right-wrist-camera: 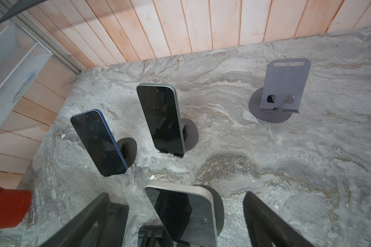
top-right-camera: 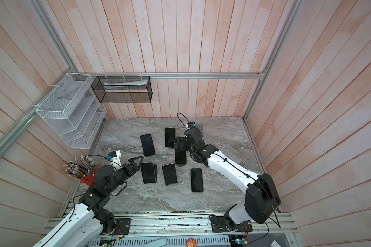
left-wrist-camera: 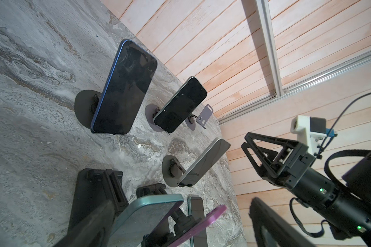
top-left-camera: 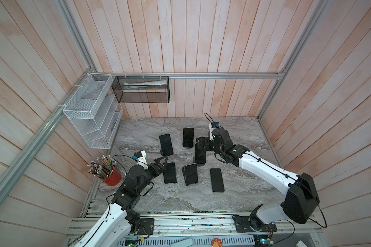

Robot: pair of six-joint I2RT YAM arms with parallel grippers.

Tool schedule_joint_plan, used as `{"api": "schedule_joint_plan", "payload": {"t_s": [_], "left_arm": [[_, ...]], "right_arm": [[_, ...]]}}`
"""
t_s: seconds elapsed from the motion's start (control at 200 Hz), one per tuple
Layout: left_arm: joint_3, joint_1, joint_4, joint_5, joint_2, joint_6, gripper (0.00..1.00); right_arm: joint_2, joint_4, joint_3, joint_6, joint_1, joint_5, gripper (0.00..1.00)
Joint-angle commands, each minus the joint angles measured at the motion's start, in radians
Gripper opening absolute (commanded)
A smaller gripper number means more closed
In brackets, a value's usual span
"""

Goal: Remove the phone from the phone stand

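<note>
Toward the middle, poises the right gripper [left-wrist-camera: 244, 141], jaws wide apart, by the top of the silver phone [top-left-camera: 200, 157], seemingly untouched. Leaves it leaning on its round stand [left-wrist-camera: 166, 177]; holds the left gripper [top-left-camera: 163, 159] agape.

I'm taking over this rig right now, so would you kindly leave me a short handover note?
Left gripper: open, empty, beside the teal phone on its stand.
Right gripper: open, empty, above the silver phone on its stand.
Done: the loose phone lies flat on the table; the grey stand is empty.
Left: teal, silver, purple phone, blue phone and green-edged phone sit on stands.
</note>
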Motion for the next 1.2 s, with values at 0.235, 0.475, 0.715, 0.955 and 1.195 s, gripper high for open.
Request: {"api": "schedule_joint_plan", "payload": {"t_s": [0.235,0.475,0.715,0.955,1.195], "left_arm": [[-0.004,0.003,-0.028,0.011,-0.023,0.021,1.00],[-0.008,0.004,-0.041,-0.002,-0.053,0.025,1.00],[-0.015,0.003,-0.039,-0.007,-0.051,0.023,1.00],[-0.023,0.003,-0.037,-0.013,-0.053,0.023,1.00],[-0.024,0.004,-0.033,-0.012,-0.049,0.025,1.00]], "right_arm": [[0.078,-0.036,0.060,-0.002,0.059,0.184,0.98],[0.106,-0.023,0.066,0.026,0.064,0.196,0.98],[0.138,-0.014,0.074,0.044,0.066,0.167,0.96],[0.151,-0.010,0.066,0.038,0.069,0.166,0.94],[0.163,-0.013,0.069,0.027,0.080,0.170,0.94]]}}
